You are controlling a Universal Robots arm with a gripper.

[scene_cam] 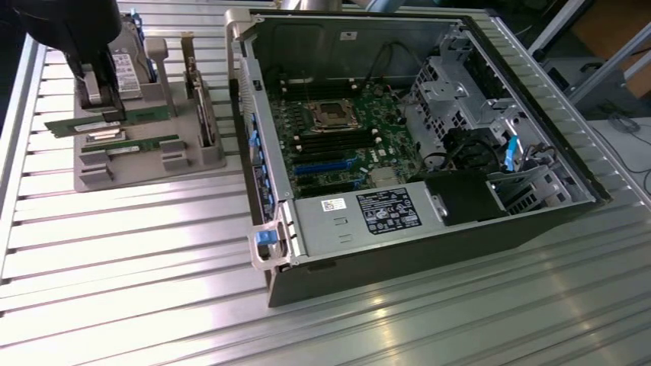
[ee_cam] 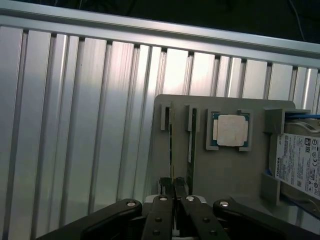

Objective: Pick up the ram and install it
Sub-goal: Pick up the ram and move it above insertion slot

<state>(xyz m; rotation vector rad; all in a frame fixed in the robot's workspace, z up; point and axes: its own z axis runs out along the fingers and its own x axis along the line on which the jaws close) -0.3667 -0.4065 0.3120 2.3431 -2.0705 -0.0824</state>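
The ram is a thin green stick held above the grey holder at the exterior view's left. My gripper has closed on its middle. In the wrist view the ram runs edge-on away from my gripper, whose two black fingers are pinched together on its middle. Its twin stick stands in the neighbouring slot, just beside the held one. The open computer case lies to the exterior view's right, with black memory slots on its motherboard.
The holder also carries a processor chip, a hard drive and a wider green card with a metal bracket. The ribbed aluminium table spreads around the holder and in front of the case.
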